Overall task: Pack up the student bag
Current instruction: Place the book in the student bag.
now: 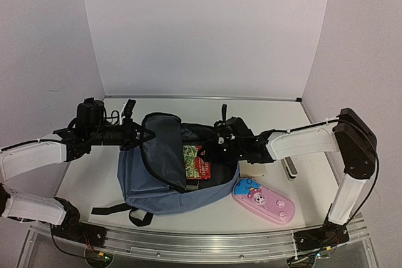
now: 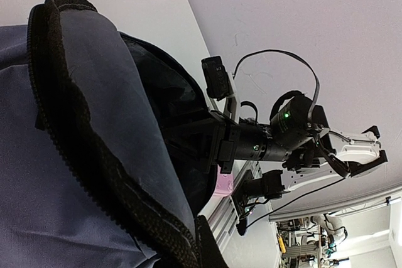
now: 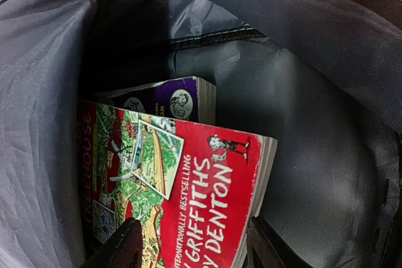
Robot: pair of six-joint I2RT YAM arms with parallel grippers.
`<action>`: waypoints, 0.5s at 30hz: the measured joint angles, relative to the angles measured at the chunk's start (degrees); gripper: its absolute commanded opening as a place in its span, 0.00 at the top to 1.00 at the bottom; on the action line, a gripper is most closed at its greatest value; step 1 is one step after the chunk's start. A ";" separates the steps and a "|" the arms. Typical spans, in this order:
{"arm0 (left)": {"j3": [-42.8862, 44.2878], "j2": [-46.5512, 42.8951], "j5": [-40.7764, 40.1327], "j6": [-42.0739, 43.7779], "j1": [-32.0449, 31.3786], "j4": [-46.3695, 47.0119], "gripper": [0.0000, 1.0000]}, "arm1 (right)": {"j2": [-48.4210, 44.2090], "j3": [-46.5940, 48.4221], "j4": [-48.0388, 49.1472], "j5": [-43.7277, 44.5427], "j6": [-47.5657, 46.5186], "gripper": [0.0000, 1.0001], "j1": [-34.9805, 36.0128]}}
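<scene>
Back wall [image 1: 207, 29]: plain, pale lilac-white, evenly lit. Left wall [image 1: 38, 42], right wall [image 1: 364, 36]: same finish, flanking. Tabletop [image 1: 270, 108]: white, matte. Aluminium rail [image 1: 201, 243]: runs left to right along near edge.

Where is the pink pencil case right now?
In the top view, the pink pencil case lies on the table, near-right, just beside the right edge of the student bag, not inside it.

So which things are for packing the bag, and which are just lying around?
For the job:
student bag
red book and purple book, both inside it

Lying about:
pink pencil case on the table, maybe packed next
pale flat thing beside the bag, too small to tell
</scene>
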 measured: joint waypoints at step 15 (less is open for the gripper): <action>-0.11 -2.58 -1.06 0.10 0.00 -2.27 1.00 | 3.90 3.20 -0.08 -2.73 -1.15 0.55 2.66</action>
